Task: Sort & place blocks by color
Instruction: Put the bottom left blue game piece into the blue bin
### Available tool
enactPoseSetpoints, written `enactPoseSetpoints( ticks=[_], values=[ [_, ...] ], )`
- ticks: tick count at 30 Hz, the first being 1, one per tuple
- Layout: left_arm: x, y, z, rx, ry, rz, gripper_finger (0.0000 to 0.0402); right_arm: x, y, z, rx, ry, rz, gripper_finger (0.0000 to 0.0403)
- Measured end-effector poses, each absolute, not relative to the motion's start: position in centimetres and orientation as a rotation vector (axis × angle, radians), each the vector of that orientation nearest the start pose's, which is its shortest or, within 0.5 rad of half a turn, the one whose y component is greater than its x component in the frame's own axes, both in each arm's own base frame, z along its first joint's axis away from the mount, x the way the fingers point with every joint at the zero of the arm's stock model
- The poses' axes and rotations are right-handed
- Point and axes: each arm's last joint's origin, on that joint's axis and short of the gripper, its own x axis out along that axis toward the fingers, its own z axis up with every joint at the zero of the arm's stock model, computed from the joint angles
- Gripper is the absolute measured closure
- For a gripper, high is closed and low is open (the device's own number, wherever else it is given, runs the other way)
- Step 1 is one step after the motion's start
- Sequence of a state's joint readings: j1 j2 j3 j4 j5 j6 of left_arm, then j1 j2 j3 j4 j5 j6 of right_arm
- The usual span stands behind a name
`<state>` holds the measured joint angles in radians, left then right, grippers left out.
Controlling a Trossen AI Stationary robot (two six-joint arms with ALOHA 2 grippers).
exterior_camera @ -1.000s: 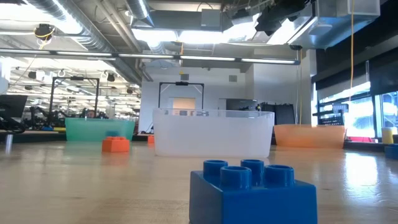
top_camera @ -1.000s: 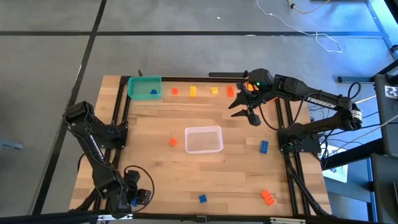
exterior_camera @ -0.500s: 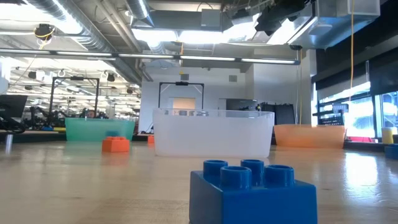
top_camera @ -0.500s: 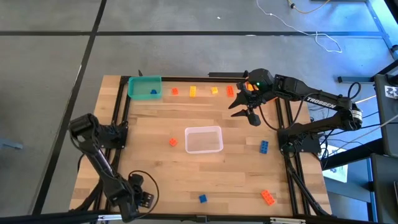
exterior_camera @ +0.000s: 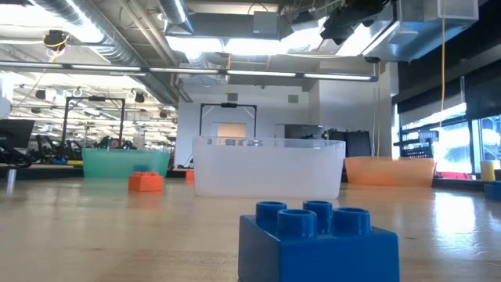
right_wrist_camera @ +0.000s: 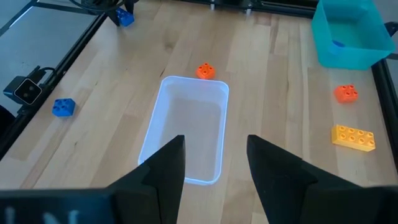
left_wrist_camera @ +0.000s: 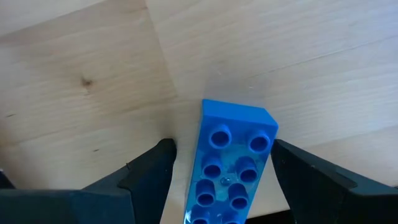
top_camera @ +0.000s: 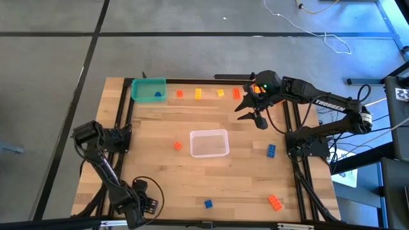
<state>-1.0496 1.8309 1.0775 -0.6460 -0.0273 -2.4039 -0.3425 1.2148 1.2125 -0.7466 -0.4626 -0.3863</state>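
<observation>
Blocks mostly lie loose on the table (top_camera: pixel 160 191); one blue block (top_camera: pixel 158 94) sits in the teal bin (top_camera: pixel 148 89) at eleven o'clock. My left pincer (left_wrist_camera: pixel 221 165), spread, straddles a long blue block (left_wrist_camera: pixel 231 168) at seven o'clock; my right pincer (right_wrist_camera: pixel 214 158), half-spread and empty, hangs at one o'clock. Nearly everything remains.

Only one bit of readable text here

The right arm (top_camera: pixel 326 102) has "TROSSEN" printed in white along its dark forearm, seen from overhead. Nothing else legible on the bins, blocks or table.
</observation>
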Motion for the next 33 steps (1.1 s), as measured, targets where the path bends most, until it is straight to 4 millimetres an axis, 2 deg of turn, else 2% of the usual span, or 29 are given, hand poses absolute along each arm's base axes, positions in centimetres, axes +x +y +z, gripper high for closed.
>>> enactPoseSetpoints(
  ticks=[7, 11, 22, 28, 33],
  values=[
    [16.2, -27.8, 13.8, -1.177, 1.294, 0.924, 0.014, 23.2, -6.9, 34.7, -0.077, 0.651, 0.243, 0.023],
    [16.4, -27.6, 13.8, -1.174, 1.336, 0.944, 0.0157, 23.2, -6.9, 34.7, -0.077, 0.651, 0.244, 0.023],
    [16.7, -27.4, 13.8, -1.158, 1.432, 0.949, 0.0271, 23.2, -6.9, 34.7, -0.078, 0.651, 0.244, 0.023],
    [17.6, -26.4, 14.3, -1.11, 1.438, 0.884, 0.0271, 23.2, -6.9, 34.7, -0.078, 0.651, 0.243, 0.023],
    [18.7, -24.1, 16.2, -1.042, 1.415, 0.838, 0.0271, 23.2, -6.9, 34.7, -0.078, 0.651, 0.244, 0.023]
  ],
)
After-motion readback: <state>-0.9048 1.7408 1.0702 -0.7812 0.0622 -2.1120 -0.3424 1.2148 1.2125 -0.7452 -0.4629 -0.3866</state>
